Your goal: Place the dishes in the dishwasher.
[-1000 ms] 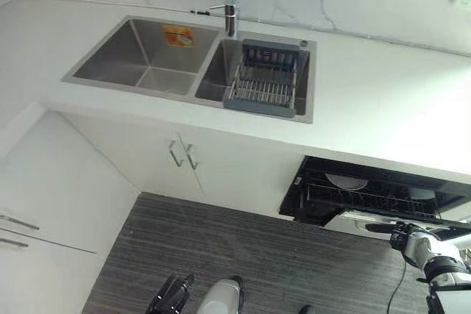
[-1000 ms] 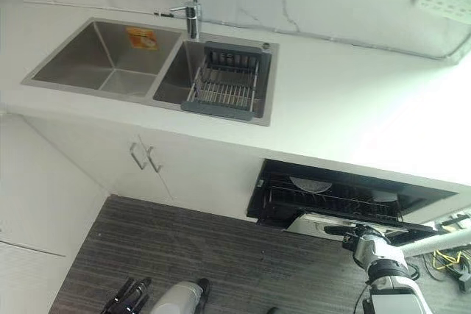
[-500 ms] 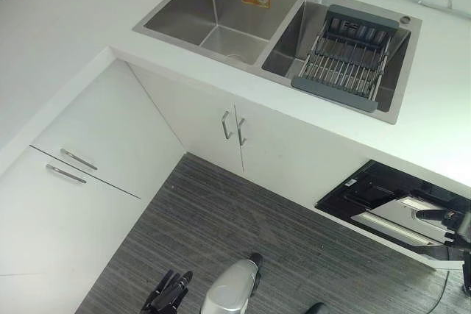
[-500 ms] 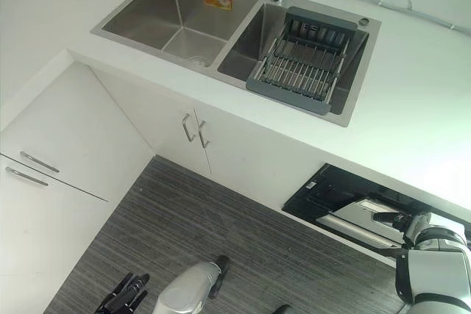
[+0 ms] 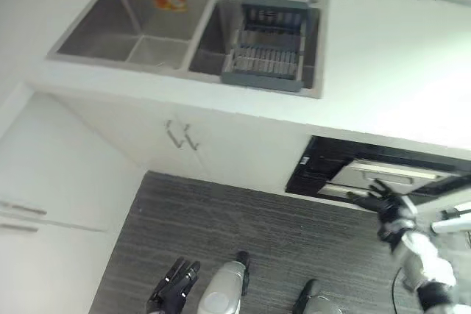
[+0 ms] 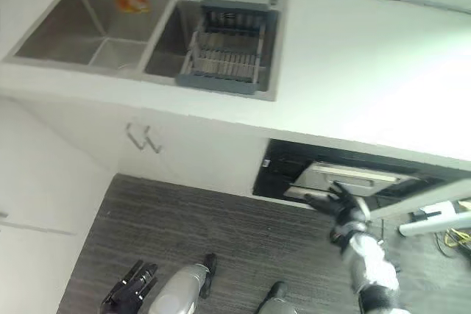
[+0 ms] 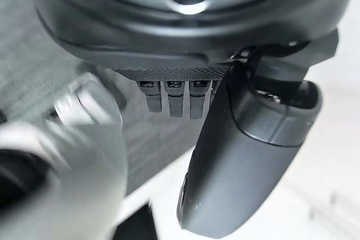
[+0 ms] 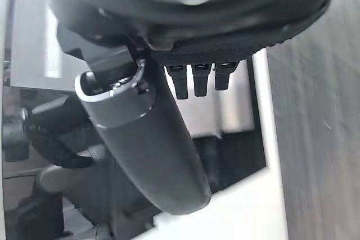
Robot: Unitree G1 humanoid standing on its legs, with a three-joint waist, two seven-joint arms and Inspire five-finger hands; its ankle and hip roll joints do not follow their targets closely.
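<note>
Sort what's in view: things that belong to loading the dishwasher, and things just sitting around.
Belongs to the job:
dishwasher, open under the counter
right hand, fingers straight, at the dishwasher's front
left hand, low over the floor, idle

Just about:
double sink
drain rack in the sink's right basin
cupboard handles

The left hand [image 7: 236, 139] hangs empty, fingers straight, above grey floor [image 7: 34, 66].

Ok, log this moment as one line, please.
right robot hand: open, at dishwasher door | left robot hand: open, low over floor | sink rack: no dishes
</note>
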